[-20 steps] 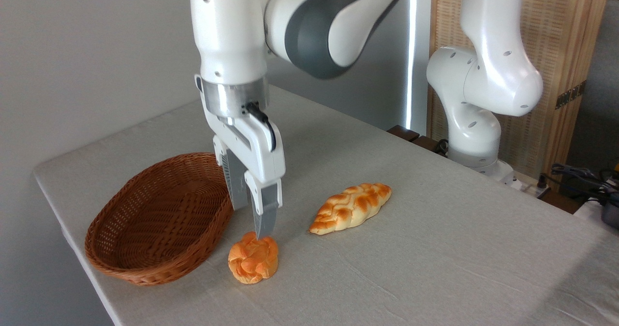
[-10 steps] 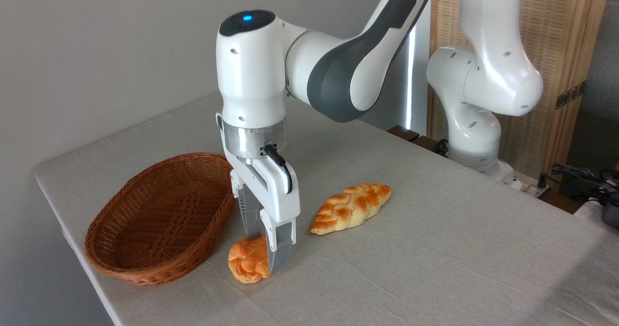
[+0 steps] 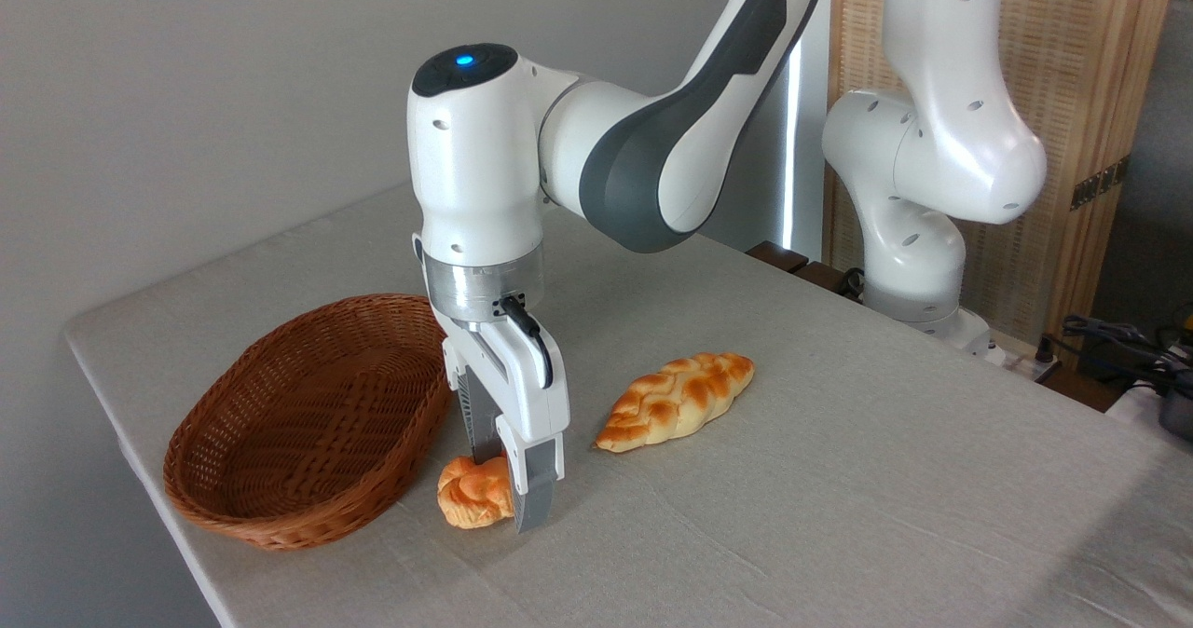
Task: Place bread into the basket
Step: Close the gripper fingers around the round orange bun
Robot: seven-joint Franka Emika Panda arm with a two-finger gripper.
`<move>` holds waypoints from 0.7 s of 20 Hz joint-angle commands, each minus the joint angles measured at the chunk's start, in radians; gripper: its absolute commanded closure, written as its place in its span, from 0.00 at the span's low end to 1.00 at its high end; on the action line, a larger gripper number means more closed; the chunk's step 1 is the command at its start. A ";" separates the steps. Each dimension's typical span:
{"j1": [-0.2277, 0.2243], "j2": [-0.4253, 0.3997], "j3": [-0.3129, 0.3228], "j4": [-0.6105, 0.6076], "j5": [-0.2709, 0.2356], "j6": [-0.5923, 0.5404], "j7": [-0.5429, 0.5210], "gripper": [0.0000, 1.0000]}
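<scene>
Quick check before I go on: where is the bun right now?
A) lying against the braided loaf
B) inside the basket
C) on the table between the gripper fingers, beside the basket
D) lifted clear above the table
C: the bun sits on the table with the gripper fingers down on either side of it, just right of the basket and apart from the braided loaf.
</scene>
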 commanded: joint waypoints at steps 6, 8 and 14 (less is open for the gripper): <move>-0.004 0.018 -0.006 -0.005 -0.010 0.021 0.015 0.79; -0.004 0.018 -0.004 -0.004 -0.010 0.021 0.015 0.79; -0.004 0.015 -0.006 -0.004 -0.012 0.010 0.013 0.88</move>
